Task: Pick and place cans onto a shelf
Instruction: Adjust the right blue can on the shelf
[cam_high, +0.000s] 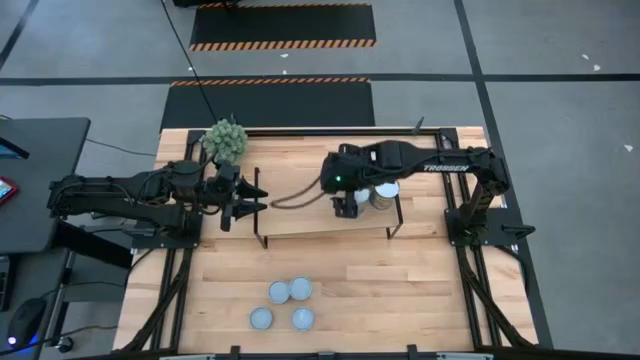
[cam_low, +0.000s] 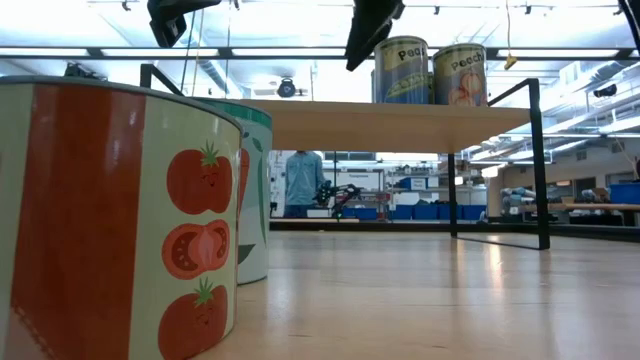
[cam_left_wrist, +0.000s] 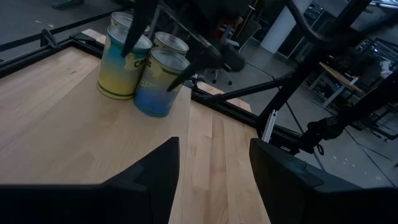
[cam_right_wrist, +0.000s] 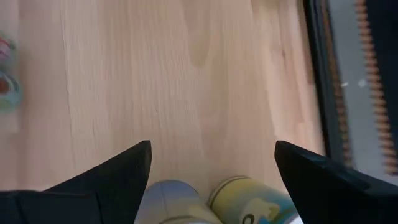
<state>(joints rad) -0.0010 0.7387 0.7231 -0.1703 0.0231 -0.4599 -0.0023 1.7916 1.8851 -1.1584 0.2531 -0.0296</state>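
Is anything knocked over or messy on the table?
Nothing stands out. The cans on the shelf stand upright, and the four cans on the table in front also stand upright. Nothing is spilled.

White "TROSSEN" lettering runs along the dark right robot arm (cam_high: 440, 167), behind its jaws. The two tan-gold peach-label tins (cam_low: 432, 72) beside those jaws read "Peac…" (cut off); a yellow-and-blue tin on the shelf reads "Cor…".
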